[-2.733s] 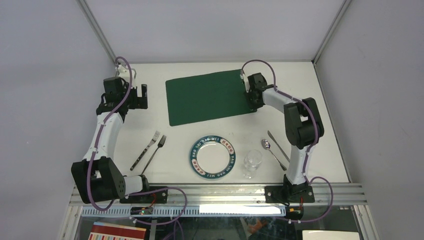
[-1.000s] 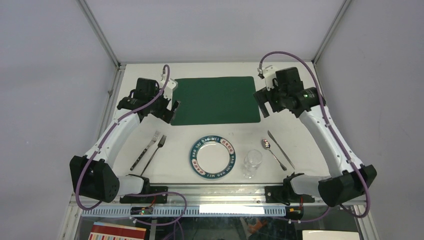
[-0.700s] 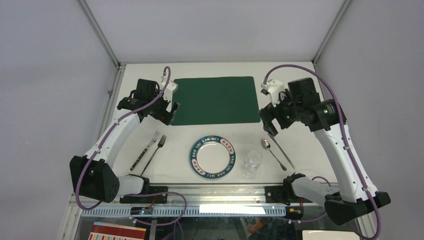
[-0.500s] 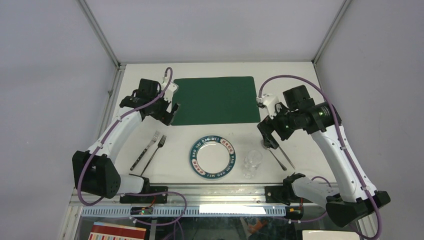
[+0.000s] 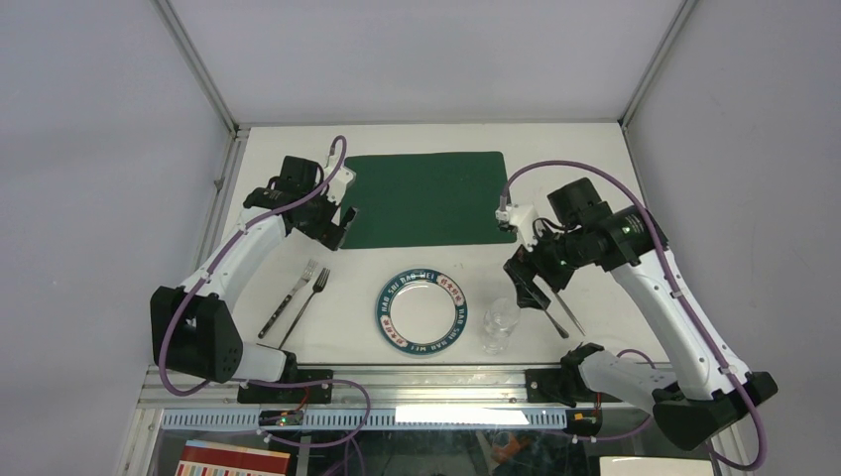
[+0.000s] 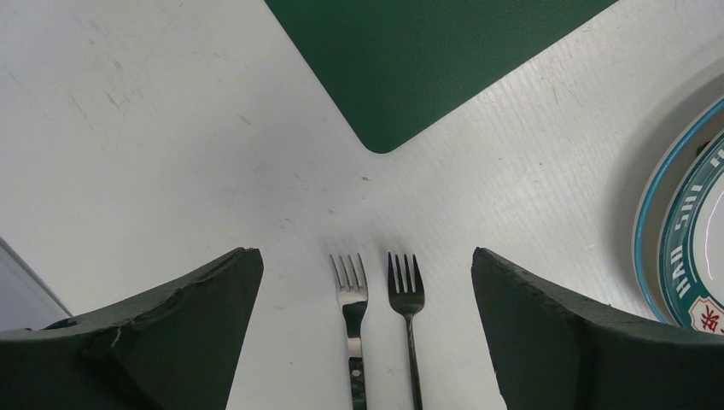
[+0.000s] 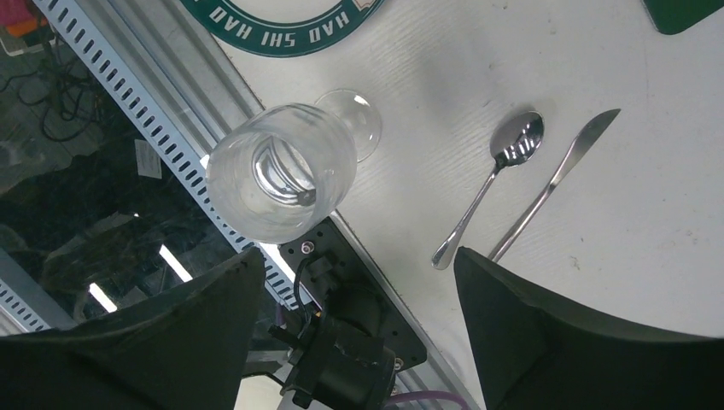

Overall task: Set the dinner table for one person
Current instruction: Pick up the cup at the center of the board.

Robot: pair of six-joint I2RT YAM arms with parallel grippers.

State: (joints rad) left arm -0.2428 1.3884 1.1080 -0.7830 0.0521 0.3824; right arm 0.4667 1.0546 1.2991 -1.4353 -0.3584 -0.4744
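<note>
Over the white surface beneath both arms, the right claw is held released beside the glass right of the plate, likely for grasping, the left claw released above the forks left of it.

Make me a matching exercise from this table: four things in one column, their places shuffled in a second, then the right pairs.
1 dark green rectangular placemat
2 round white plate with green lettered rim
3 clear drinking glass
4 two steel forks

A left of the plate
B farthest back, centred
C front centre
D right of the plate

Pairs: 1-B; 2-C; 3-D; 4-A
</note>
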